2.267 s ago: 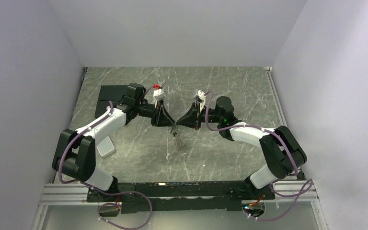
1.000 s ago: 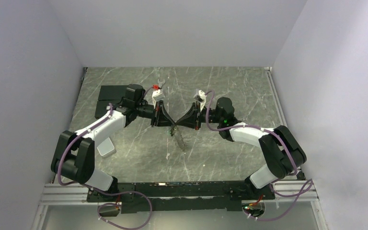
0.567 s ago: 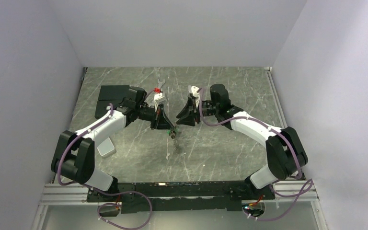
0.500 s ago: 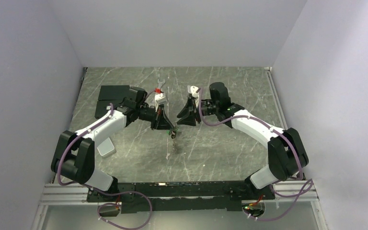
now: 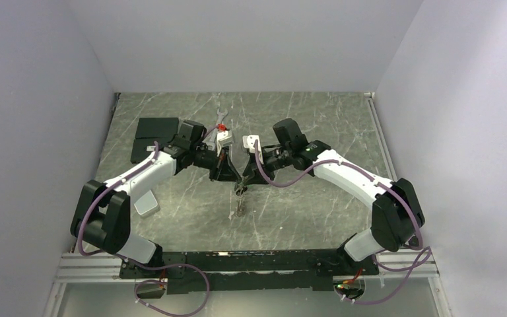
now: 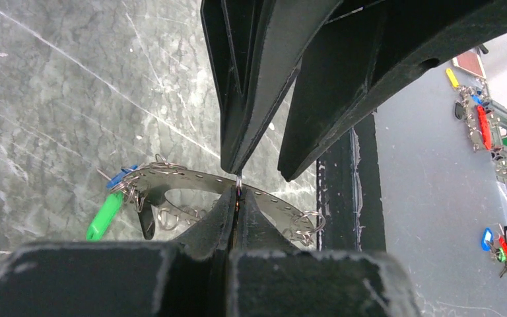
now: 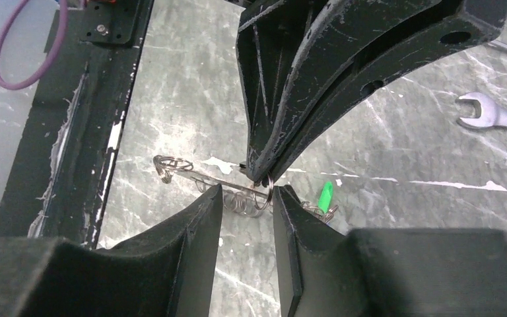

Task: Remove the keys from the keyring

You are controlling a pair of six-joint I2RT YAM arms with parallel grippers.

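**A:** What is at the left of the bench [image 5: 317,119]?

**B:** Two flat black pads [image 5: 155,129] lie at the rear left. A silver wrench [image 7: 495,115] lies flat further back, close behind the left gripper's wrist in the top view.

**A:** And the left gripper [image 6: 236,210]?

**B:** It reaches in towards the middle with its fingers pressed together, clamped on the keyring [image 6: 178,177]. I can't tell whether it pinches the rim itself or a thin wire loop sitting on the rim at that spot.

**A:** Where is the keyring, then?

**B:** It is in the middle of the bench, hanging from that clamp. In the left wrist view it shows as a curved grey band with a row of small holes, running across just beyond the fingertips. Small wire loops [image 6: 307,221] are strung on it.

**A:** Are the keys on it?

**B:** Yes. A green key [image 6: 104,216] and a blue key [image 6: 120,178] hang together at one end of the band, above the marbled surface.

**A:** And on the right?

**B:** The right gripper [image 7: 244,198] faces the left one tip to tip. Its fingers [image 7: 198,218] stand apart, both on the same side of the band, with a wire loop in front of the gap. The green key lies just outside one finger.
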